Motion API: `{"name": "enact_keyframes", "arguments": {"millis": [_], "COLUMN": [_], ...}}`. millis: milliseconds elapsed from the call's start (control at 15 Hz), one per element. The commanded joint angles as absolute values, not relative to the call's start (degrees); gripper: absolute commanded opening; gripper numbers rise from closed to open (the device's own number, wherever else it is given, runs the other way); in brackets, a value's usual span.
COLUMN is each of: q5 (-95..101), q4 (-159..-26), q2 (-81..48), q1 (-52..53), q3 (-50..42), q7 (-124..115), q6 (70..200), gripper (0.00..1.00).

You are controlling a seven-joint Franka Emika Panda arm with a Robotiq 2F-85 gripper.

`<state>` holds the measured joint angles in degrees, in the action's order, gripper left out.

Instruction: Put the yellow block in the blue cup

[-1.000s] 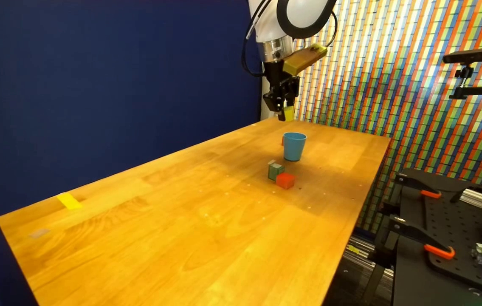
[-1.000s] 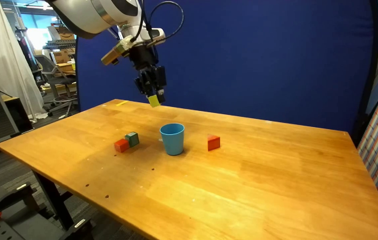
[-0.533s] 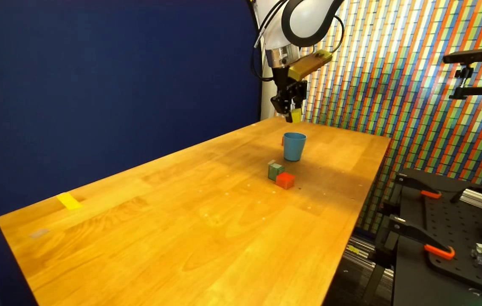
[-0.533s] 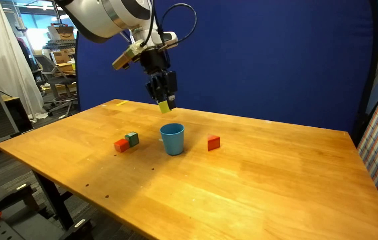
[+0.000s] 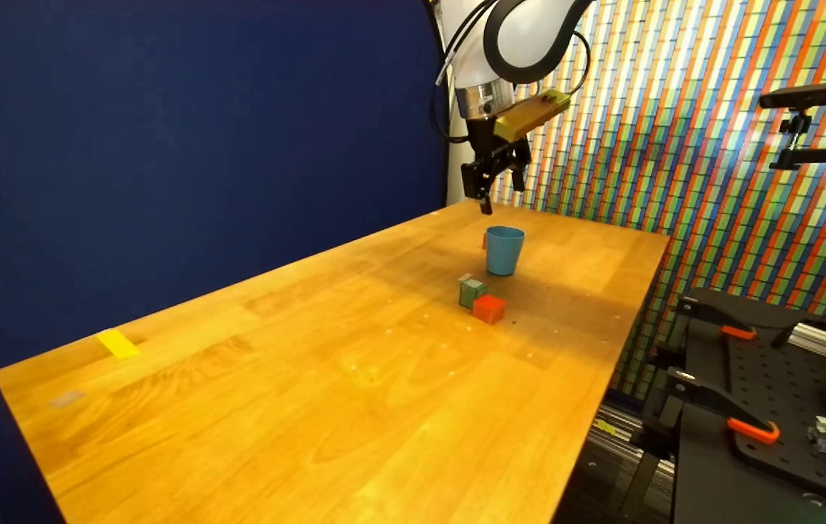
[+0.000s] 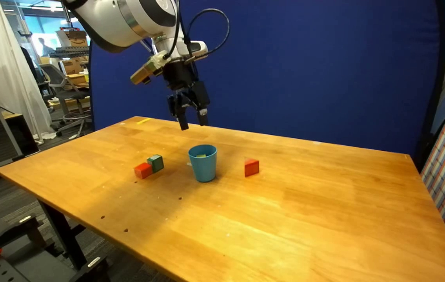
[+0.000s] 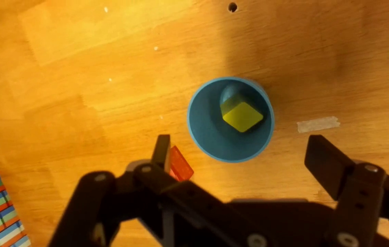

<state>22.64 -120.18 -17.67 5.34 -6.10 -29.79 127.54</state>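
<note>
Spread wide and empty, the black 2-fingered gripper [image 6: 193, 124] hung above the round, light-blue, plastic-looking cup [image 6: 204, 167] containing the yellow cube [image 7: 242, 116], risking a toppled cup if it swung low.

Arm shell [image 6: 106, 21] white, rounded, with broad black bands [image 5: 525, 74], above the angular black gripper [image 6: 193, 124]; also above it, shiny silver collar [image 5: 482, 97], looping black cables [image 6: 228, 28], gold-brown boxy casing [image 5: 533, 115]; pale screw heads [image 7: 348, 239] dot its black links [image 7: 360, 212].
</note>
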Motion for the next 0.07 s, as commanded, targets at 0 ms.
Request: {"name": "enact_keyframes", "arguments": {"millis": [0], "q5": [22.6], "q4": [-120.1], "q2": [-17.8], "q1": [5.3], "q3": [-6.1], "q7": [-29.7], "q6": [127.4], "gripper": [1.0]}}
